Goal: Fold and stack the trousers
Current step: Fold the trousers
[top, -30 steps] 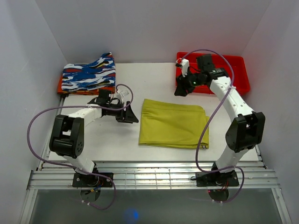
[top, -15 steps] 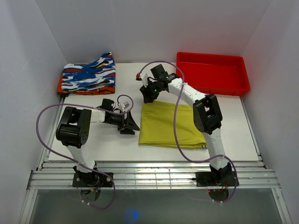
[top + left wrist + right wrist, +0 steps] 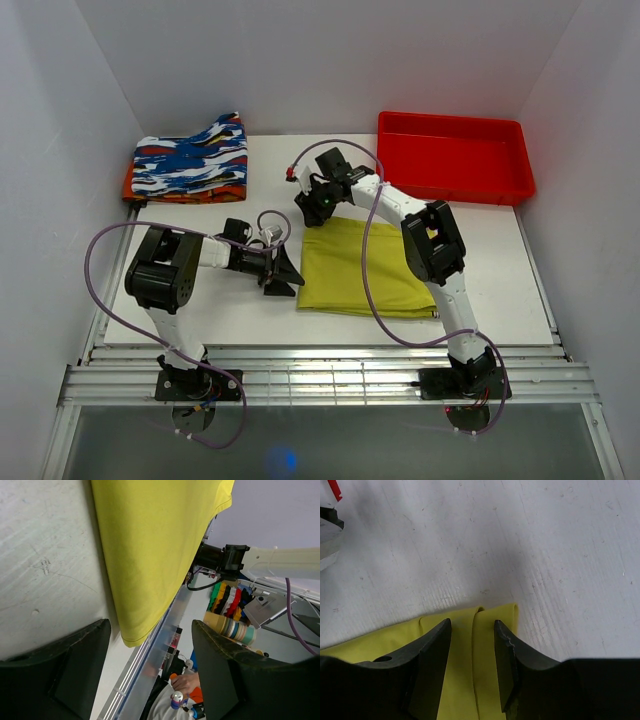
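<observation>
The yellow-green trousers [image 3: 365,265] lie folded into a flat rectangle in the middle of the table. My right gripper [image 3: 318,205] is open, its jaws straddling the trousers' far left corner [image 3: 492,615] from above, a fold ridge between them. My left gripper [image 3: 290,275] is open, low over the table just left of the trousers' near left corner; the cloth's left edge [image 3: 150,555] shows ahead of it in the left wrist view. The striped band shows at the trousers' near right corner.
A folded blue, white, black and orange patterned garment [image 3: 192,160] lies at the far left. A red tray [image 3: 452,155] stands at the far right. The table's near metal rail [image 3: 320,375] runs along the front.
My right arm swung from over the red tray leftward to the trousers' far left corner. My left gripper moved right and nearer, toward the trousers' near left corner.
</observation>
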`<action>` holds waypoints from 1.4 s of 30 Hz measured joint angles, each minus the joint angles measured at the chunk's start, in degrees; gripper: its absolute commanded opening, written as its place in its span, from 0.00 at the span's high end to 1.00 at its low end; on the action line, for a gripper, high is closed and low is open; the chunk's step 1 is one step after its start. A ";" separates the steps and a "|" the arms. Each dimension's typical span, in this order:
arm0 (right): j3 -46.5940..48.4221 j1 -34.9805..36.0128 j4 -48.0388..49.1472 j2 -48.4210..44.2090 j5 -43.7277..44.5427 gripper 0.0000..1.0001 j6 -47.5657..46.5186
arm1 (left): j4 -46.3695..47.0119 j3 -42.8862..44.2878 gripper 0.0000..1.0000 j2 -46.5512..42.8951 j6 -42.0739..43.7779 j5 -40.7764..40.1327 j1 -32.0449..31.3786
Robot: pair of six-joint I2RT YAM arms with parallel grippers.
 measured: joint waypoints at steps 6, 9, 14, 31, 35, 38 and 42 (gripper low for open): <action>0.00 0.04 -0.17 0.22 0.13 0.62 -1.03 | 1.55 -0.26 0.21 0.57 -0.98 0.98 -0.28; 0.00 0.04 -0.31 0.22 -0.28 0.67 -1.14 | 2.73 -0.39 0.21 0.87 -1.14 1.49 -0.33; -0.09 0.04 -1.20 0.22 -1.77 0.71 -1.07 | 4.66 -0.31 0.21 1.70 -1.40 2.38 -0.55; 0.07 0.04 -2.58 0.22 -2.25 0.92 -2.01 | 5.49 -1.29 0.57 3.28 -1.81 0.48 -1.88; 0.07 -0.02 -2.05 0.22 -1.33 0.92 -1.27 | 4.96 -1.90 0.96 3.45 -1.14 -1.57 -2.67; 0.07 -0.24 -1.36 0.22 -0.83 0.92 -0.57 | 4.76 -1.64 1.00 3.65 -0.52 -2.03 -2.91; 0.04 -0.55 -0.57 0.22 -0.04 0.92 0.37 | 3.72 -1.09 1.00 3.96 0.22 -2.03 -2.91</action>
